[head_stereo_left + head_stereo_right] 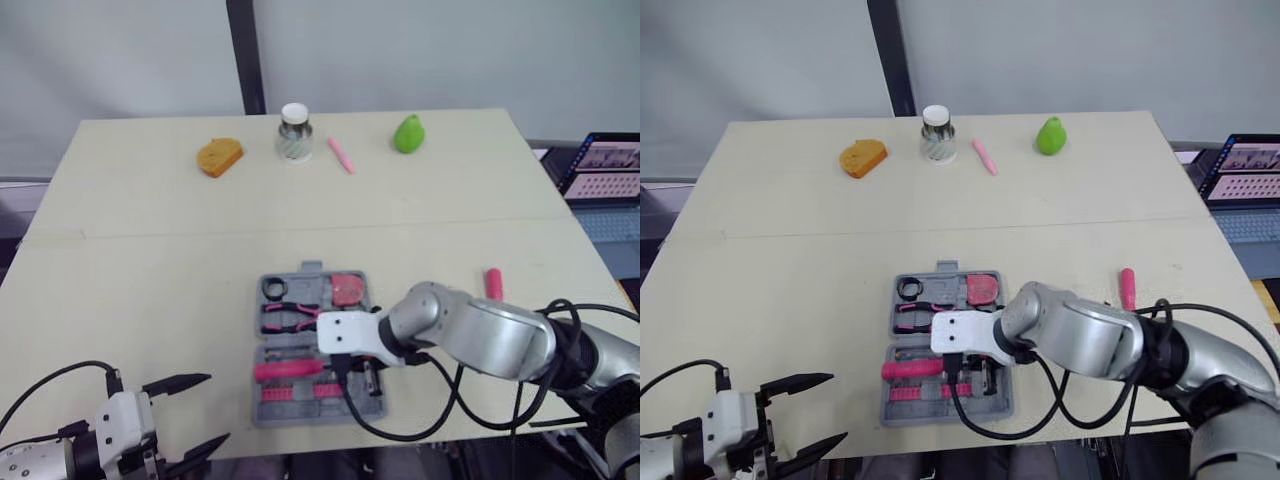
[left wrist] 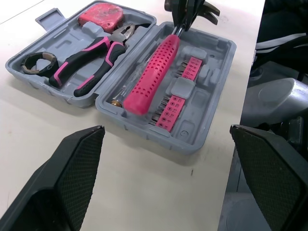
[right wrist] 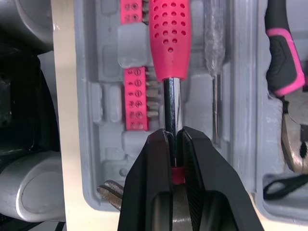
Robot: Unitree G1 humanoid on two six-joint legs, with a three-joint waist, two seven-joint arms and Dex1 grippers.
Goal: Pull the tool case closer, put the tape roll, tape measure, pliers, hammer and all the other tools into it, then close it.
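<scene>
Grip of the right hand (image 3: pixel 175 132) is closed tightly on the bare metal shaft of the hammer (image 2: pixel 151 72), just beside its pink handle. The hammer is held over the near half of the tool case (image 2: pixel 211 110), above the pink bit strips (image 2: pixel 175 103), and its handle points to 9 o'clock. The case stands open on the desk (image 1: pixel 150 260). Its far half holds the pliers (image 2: pixel 91 60), the tape measure (image 2: pixel 101 13) and the tape roll (image 2: pixel 36 62). The left hand (image 1: pixel 218 407) is wide and holds nothing, at 8 o'clock from the case. A small pink tool (image 1: pixel 493 283) lies on the desk at 2 o'clock from the case, apart from it.
</scene>
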